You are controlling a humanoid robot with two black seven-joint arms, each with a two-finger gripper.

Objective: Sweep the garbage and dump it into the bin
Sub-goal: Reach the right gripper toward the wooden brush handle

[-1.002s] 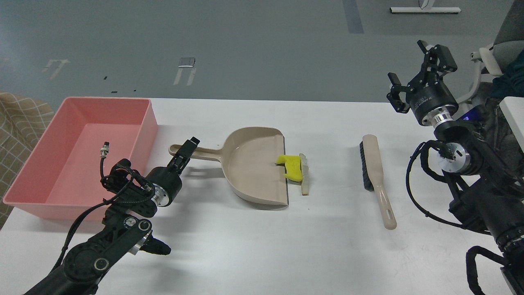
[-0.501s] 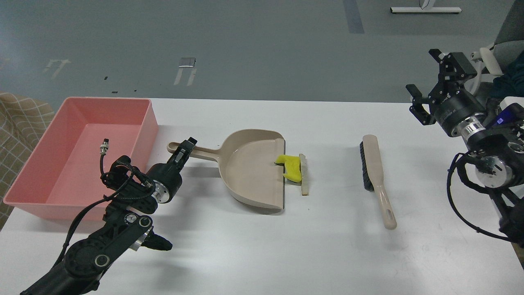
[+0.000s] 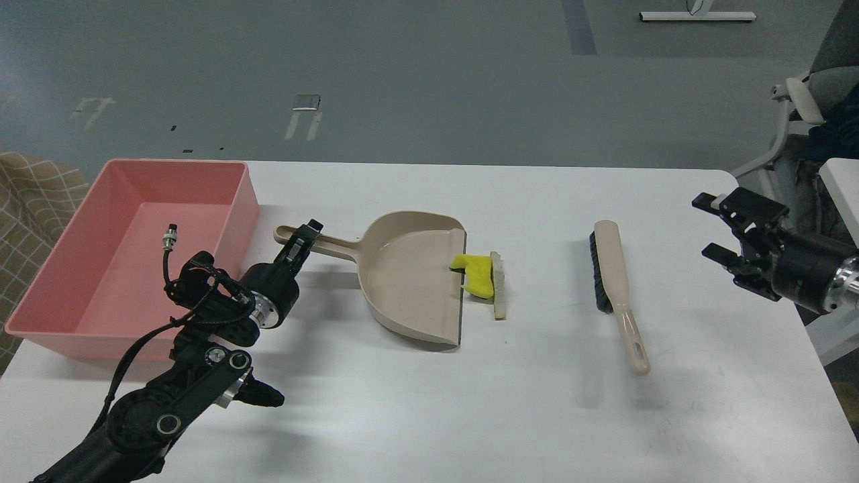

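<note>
The beige dustpan lies mid-table with its mouth to the right. My left gripper is shut on the dustpan's handle, just right of the bin. The bright yellow scrap lies across the dustpan's lip. The white crusted slice lies on the table, touching the scrap's right side. The salmon-pink bin stands at the far left and holds no scraps. My right gripper is open and empty, above the table's right end.
A beige hand brush with dark bristles lies on the table right of the scraps, handle toward me. A chair stands at the far right. The white table ends well right of the brush.
My right arm has swung down and to the right, from above the table's far right corner to above its right end. The dustpan has shifted slightly left with my left gripper.
</note>
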